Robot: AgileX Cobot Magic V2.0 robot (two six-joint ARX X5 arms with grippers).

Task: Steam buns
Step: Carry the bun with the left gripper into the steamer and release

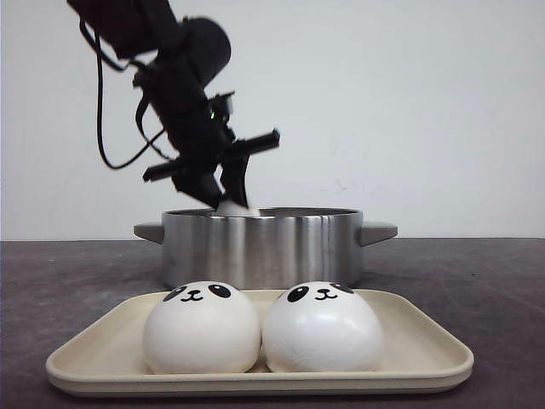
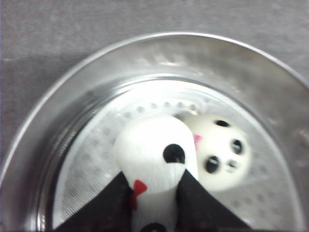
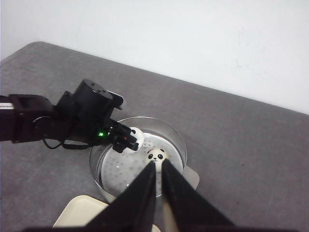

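My left gripper (image 1: 228, 201) is shut on a white panda bun (image 2: 154, 150), squeezing it between its black fingers (image 2: 108, 203) just above the rim of the steel pot (image 1: 264, 243). The held bun peeks over the rim in the front view (image 1: 232, 207). A second panda bun (image 2: 219, 152) lies face up on the perforated steamer plate inside the pot; it also shows in the right wrist view (image 3: 156, 155). Two more panda buns (image 1: 201, 328) (image 1: 322, 328) sit side by side on the cream tray (image 1: 255, 381). My right gripper (image 3: 158, 165) is shut and empty, high above the pot.
The pot has two side handles (image 1: 379, 230) and stands behind the tray on the dark grey table (image 1: 494, 281). A corner of the tray (image 3: 79, 212) shows in the right wrist view. A white wall stands behind the table.
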